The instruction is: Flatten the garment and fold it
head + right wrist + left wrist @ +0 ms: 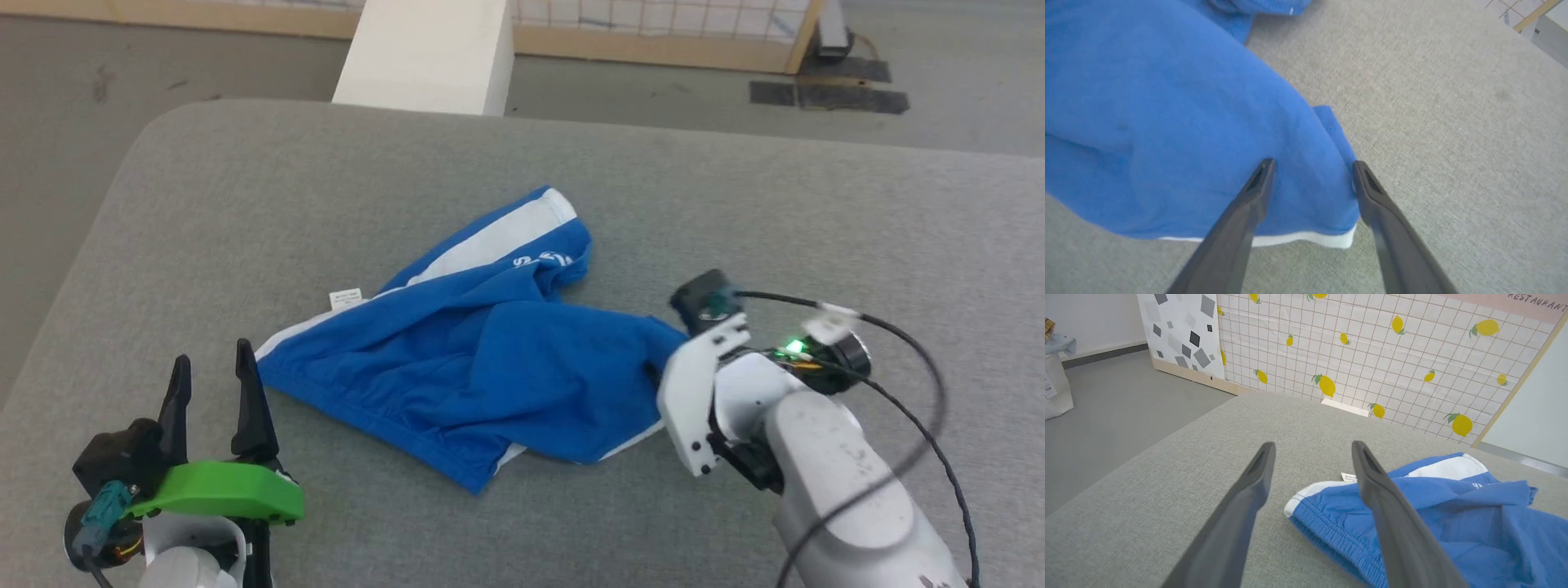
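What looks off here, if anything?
Shorts lie crumpled on the table: creases across the middle, white print partly hidden in a fold, a tag sticking out at the edge. Nothing torn or spilled.

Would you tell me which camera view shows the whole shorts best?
The head view: the shorts lie crumpled with nearly their whole outline in frame. The left wrist view crops them at its right and bottom edges; the right wrist view is a close-up of one blue fold and its white hem.
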